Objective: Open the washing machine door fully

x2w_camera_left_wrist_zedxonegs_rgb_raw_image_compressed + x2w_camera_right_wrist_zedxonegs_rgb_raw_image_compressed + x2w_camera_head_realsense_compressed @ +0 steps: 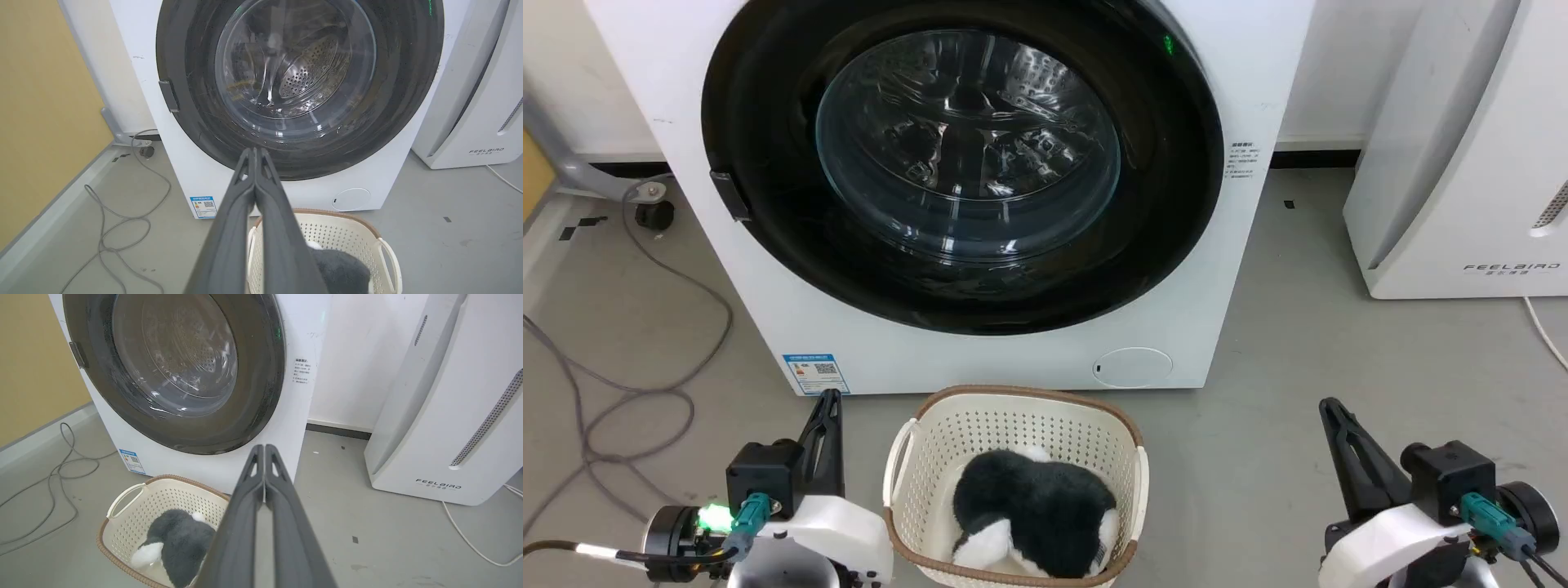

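The white washing machine (980, 359) stands straight ahead with its big round glossy black door (760, 122) lying flat against the front, closed; the clear glass bowl (968, 147) shows the steel drum behind. A small dark latch tab (729, 194) sits at the door's left rim. My left gripper (830, 398) is low at the left, shut and holding nothing, well short of the washing machine (192, 179) and its door (192, 81). My right gripper (1330, 406) is low at the right, shut and holding nothing; its wrist view looks at the door (261, 375) from the right.
A cream perforated basket (1013, 408) with a black-and-white plush toy (1033, 506) sits on the floor right before the washer, between my arms. A white FEELBIRD appliance (1462, 180) stands at the right. Grey cables (629, 392) loop on the floor at left, beside a yellow panel (41, 114).
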